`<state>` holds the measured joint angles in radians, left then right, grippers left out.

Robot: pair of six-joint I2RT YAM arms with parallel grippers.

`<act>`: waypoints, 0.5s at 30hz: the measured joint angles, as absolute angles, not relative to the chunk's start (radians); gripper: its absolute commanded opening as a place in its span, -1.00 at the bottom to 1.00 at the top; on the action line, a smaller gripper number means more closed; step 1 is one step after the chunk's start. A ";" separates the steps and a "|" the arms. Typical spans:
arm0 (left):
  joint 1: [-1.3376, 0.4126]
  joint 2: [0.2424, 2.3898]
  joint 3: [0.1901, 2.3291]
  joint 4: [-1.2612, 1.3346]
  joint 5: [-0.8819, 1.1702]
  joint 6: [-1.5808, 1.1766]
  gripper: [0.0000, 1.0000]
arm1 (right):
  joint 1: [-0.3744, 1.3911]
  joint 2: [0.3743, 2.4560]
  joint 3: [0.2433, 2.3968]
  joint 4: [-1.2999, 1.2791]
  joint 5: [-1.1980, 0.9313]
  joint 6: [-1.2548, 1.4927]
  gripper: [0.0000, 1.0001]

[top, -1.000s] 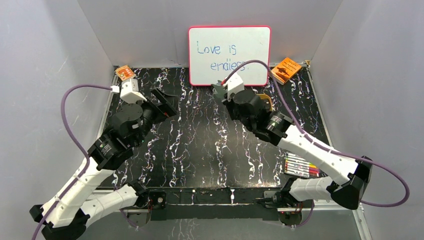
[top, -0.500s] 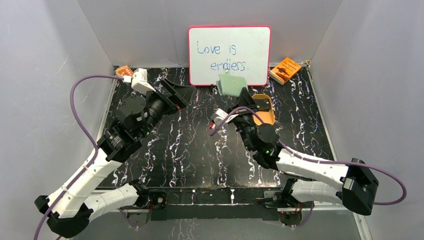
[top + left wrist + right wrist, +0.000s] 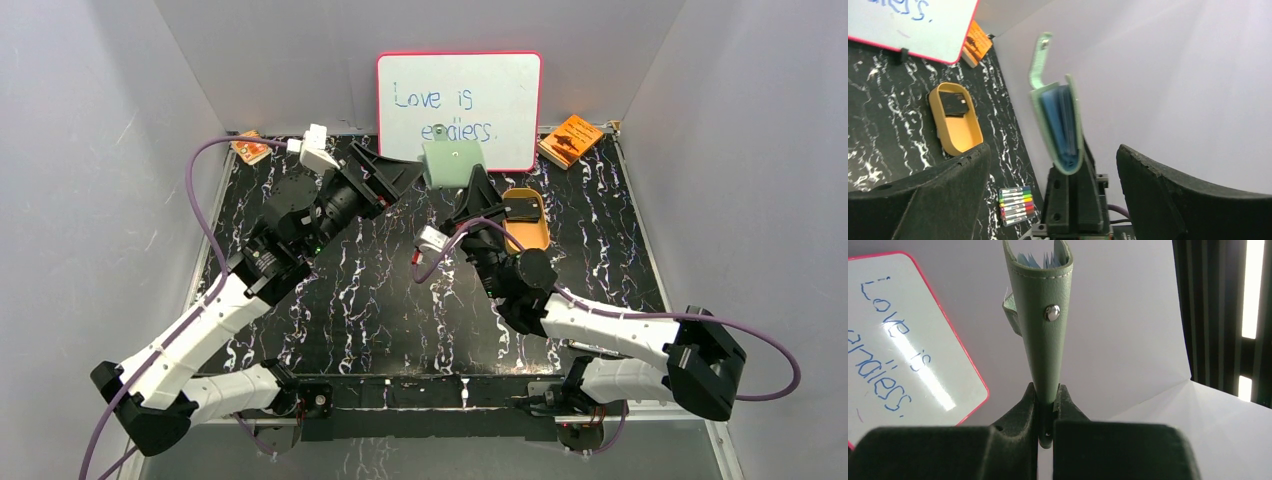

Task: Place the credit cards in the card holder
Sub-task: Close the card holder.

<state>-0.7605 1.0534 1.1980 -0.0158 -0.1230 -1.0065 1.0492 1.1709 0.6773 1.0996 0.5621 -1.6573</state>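
Black marbled table (image 3: pixel 400 295): tan tray (image 3: pixel 539 233), orange booklets (image 3: pixel 572 139), whiteboard (image 3: pixel 458 110), markers (image 3: pixel 1016 206).

Dull sage green on the card holder (image 3: pixel 452 160) outside, bright blue within, with a silver stud (image 3: pixel 1051 313). Black veined with white marbling across the surface (image 3: pixel 400 290). Tan-orange for the oval tray (image 3: pixel 532 237), near-black for the credit card (image 3: pixel 519 208) in it. White with a pink-red frame and blue handwriting on the whiteboard (image 3: pixel 458 100). Orange on both booklets (image 3: pixel 571 138). Purple on the cables (image 3: pixel 192 185).

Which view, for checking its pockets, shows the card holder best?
Left wrist: the card holder stands with flap open, blue pockets visible. Right wrist shows mostly its green outside and snap, pinched between the jaws. The top view shows it small, before the whiteboard.
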 measured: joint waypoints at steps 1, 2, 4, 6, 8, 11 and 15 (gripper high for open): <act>-0.760 1.056 1.198 0.002 -0.113 -1.002 0.86 | 1.049 1.178 0.679 1.097 0.560 -1.657 -1.00; -0.760 1.057 1.198 0.019 -0.105 -0.996 0.86 | 1.049 1.183 0.681 1.095 0.556 -1.657 -1.00; -0.760 1.058 1.198 0.042 -0.092 -0.988 0.86 | 1.050 1.185 0.684 1.093 0.553 -1.656 -1.00; -0.760 1.065 1.200 0.062 -0.082 -0.983 0.86 | 1.050 1.185 0.692 1.093 0.550 -1.655 -1.00; -0.760 1.086 1.213 0.066 -0.070 -0.979 0.86 | 1.050 1.185 0.700 1.094 0.550 -1.655 -1.00; -0.760 1.133 1.250 0.051 -0.060 -0.979 0.85 | 1.050 1.185 0.703 1.094 0.550 -1.655 -1.00; -0.760 1.184 1.273 0.036 -0.051 -0.989 0.79 | 1.050 1.184 0.703 1.093 0.550 -1.655 -1.00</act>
<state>-0.7605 1.1835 1.2728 0.0357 -0.0513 -0.9894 1.0496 1.1843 0.7033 1.0931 0.5499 -1.6550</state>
